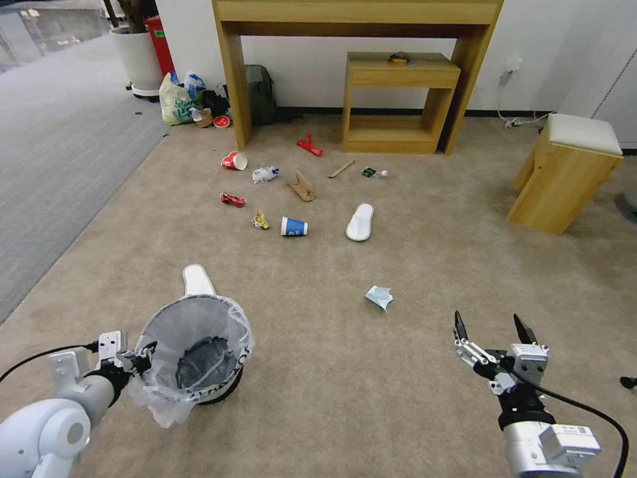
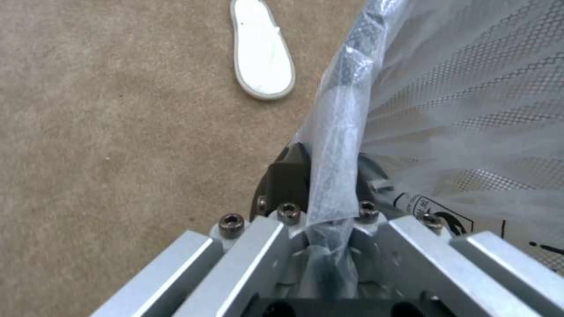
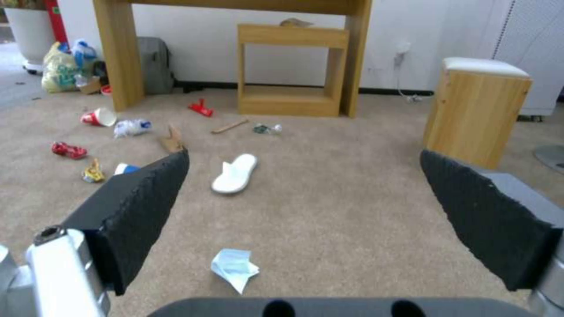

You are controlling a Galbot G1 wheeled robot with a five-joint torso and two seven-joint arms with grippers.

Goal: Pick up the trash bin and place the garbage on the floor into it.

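Head view, looking down at a beige carpet floor (image 1: 371,372): the left tool (image 1: 141,358) sits low at the near left, closed on the rim of the trash bin (image 1: 196,352), a small round black bin lined with a translucent white bag. From the left wrist view the bag's edge (image 2: 335,145) runs down between the closed fingers, though whether they pinch the bin's hard rim or just the liner is hard to tell. One white slipper (image 1: 198,279) lies just beyond the bin. The right tool (image 1: 494,332) hovers at the near right, fingers spread wide and holding nothing. A crumpled pale blue paper (image 1: 379,297) lies on the carpet between the two tools, a little ahead of them. Farther off, garbage is scattered: a blue cup (image 1: 293,227), a second slipper (image 1: 360,222), a crushed red can (image 1: 232,200), a red cup (image 1: 234,160), a cardboard piece (image 1: 302,186) and a wooden stick (image 1: 341,168).
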